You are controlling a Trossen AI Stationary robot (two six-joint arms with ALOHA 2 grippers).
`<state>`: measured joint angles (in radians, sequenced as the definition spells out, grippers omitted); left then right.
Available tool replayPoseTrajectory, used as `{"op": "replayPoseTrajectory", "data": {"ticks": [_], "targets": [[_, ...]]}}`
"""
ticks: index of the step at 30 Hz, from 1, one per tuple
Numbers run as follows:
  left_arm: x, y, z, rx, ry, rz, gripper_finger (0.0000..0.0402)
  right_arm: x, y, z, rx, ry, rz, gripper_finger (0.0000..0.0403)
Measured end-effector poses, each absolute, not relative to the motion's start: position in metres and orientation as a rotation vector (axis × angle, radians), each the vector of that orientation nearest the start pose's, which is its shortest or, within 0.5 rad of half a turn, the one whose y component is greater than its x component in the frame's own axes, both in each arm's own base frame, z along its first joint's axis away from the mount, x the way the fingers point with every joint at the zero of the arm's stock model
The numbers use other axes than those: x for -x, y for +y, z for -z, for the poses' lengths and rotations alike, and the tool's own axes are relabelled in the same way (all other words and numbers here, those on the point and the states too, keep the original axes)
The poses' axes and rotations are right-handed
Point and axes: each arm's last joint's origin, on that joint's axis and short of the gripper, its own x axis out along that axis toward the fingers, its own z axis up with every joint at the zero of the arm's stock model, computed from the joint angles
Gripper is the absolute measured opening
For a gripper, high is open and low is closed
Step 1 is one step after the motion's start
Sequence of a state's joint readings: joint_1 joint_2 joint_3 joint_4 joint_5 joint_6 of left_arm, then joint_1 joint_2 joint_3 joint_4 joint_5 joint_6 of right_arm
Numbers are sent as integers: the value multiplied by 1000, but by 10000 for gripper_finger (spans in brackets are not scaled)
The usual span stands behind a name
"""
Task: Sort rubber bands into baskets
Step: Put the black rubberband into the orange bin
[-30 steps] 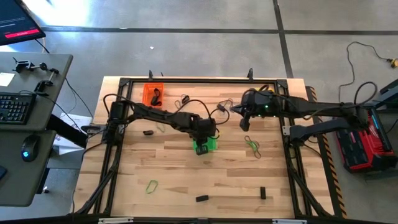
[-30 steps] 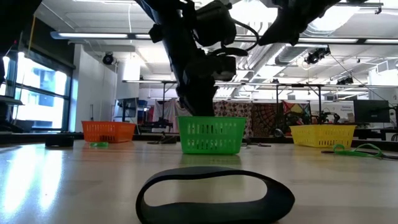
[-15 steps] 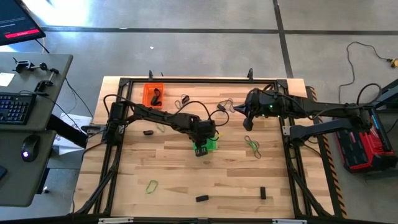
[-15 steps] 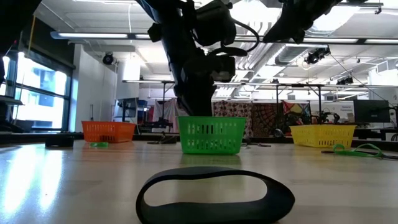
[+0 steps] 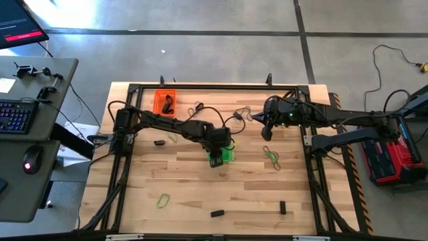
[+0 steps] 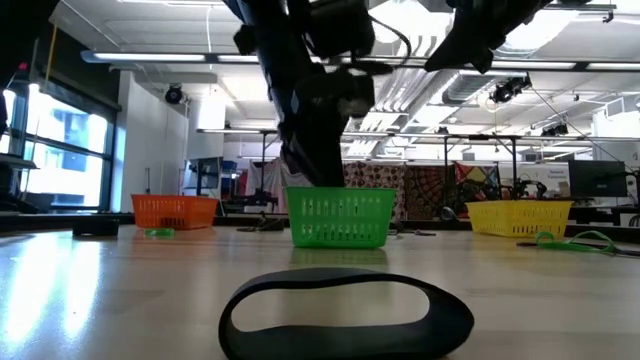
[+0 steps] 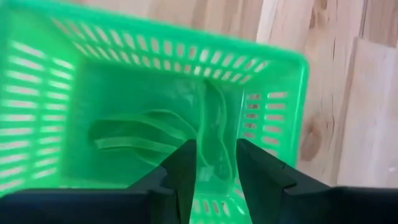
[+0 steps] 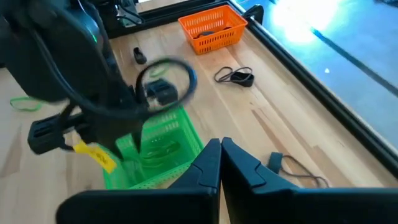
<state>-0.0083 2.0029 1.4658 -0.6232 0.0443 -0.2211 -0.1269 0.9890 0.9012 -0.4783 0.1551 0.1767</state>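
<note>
A green rubber band (image 7: 214,140) is now released into the green basket (image 7: 283,118) as the left gripper (image 7: 214,168) is parted, empty.

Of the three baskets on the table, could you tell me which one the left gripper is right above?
The green basket, mid-table: the left gripper hangs open over it, green bands inside. The orange basket sits at the back and the yellow basket off to the side.

You're looking at a wood-plank worktop (image 5: 200,194) on grey concrete floor (image 5: 200,53); desk w/ keyboard (image 5: 17,115) alongside; ceiling strip lights (image 6: 150,58) glowing, windows (image 6: 60,150) bright.
</note>
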Motion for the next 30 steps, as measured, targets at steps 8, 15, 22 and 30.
{"op": "replayPoseTrajectory", "data": {"ticks": [8, 15, 22, 30], "targets": [[-404, -15, -227, 60, 984, -121, 109, -203, -15, -308, -244, 570, 286, 0], [-406, -31, -238, 42, 898, -83, 100, -194, 16, -297, -404, 709, 234, 0], [-402, -40, -227, 43, 876, -49, 70, -178, 56, -289, -634, 886, 147, 0], [-401, -55, -216, 37, 811, 25, 24, -155, 98, -282, -786, 1066, 117, 0]]}}
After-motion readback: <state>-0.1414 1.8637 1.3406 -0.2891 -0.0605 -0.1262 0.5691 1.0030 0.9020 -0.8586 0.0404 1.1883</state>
